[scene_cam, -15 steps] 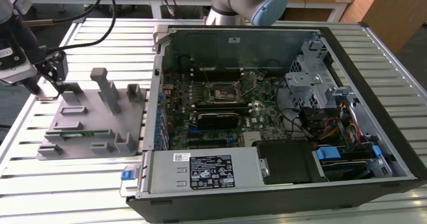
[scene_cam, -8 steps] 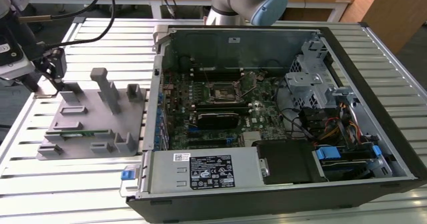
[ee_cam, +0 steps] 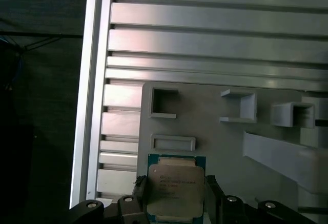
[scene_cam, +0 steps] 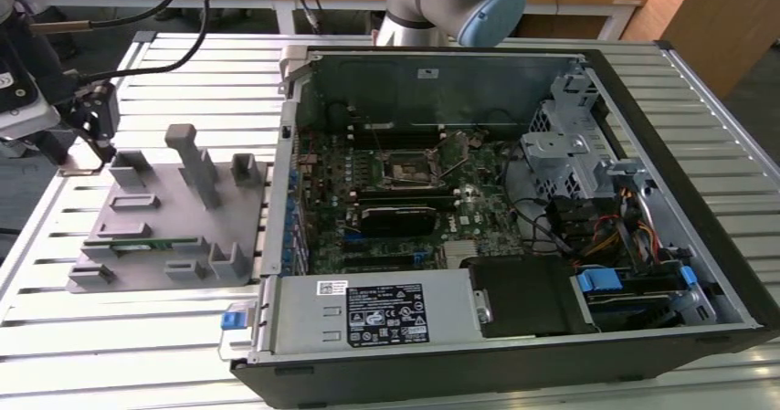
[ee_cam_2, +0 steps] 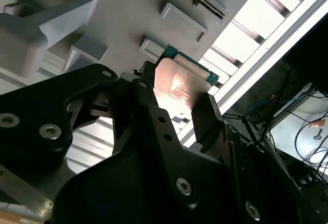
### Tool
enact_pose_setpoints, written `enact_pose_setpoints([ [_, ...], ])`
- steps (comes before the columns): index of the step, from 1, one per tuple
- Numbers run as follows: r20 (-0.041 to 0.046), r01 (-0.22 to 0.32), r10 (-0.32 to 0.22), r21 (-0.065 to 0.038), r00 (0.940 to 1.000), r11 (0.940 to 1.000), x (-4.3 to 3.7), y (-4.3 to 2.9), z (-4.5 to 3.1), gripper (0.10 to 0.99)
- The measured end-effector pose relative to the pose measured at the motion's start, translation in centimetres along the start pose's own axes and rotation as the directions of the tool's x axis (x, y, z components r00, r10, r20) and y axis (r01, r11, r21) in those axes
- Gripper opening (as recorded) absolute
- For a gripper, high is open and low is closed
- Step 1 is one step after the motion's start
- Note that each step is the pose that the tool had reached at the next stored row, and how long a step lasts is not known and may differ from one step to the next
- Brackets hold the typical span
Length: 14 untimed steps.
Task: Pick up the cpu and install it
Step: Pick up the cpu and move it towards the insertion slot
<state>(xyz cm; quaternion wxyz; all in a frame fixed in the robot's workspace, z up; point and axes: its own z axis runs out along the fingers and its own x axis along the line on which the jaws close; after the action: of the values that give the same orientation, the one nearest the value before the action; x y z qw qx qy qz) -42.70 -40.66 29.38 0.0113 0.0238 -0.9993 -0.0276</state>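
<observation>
The cpu [ee_cam: 176, 185] is a flat square chip with a shiny metal top and a green edge. My gripper [ee_cam: 176, 199] is shut on it, with a black finger [ee_cam: 138, 193] against each of two opposite sides. In the second wrist view the cpu [ee_cam_2: 178, 83] sits between the fingertips of the gripper [ee_cam_2: 174, 106] above the grey fixture plate [ee_cam_2: 128, 8]. In the exterior view the gripper [scene_cam: 88, 159] hangs over the far corner of that plate [scene_cam: 159, 232] at the exterior view's left. It is well apart from the open socket [scene_cam: 403, 166] on the motherboard.
An open computer case [scene_cam: 512, 355] lies on the slatted metal table [scene_cam: 122, 355], with a black heatsink [scene_cam: 396, 218] near the socket. The fixture plate carries upright grey posts [scene_cam: 195, 163] and a green memory stick [scene_cam: 141, 243]. Cables [scene_cam: 159, 17] run behind the gripper.
</observation>
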Motion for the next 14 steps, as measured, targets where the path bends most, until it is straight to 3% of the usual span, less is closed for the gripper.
enact_pose_setpoints([
  [14, 0.0, 0.0, 0.0, 0.0, 1.0, 1.0, 0.02, 0.14, -1.23, 0.529],
])
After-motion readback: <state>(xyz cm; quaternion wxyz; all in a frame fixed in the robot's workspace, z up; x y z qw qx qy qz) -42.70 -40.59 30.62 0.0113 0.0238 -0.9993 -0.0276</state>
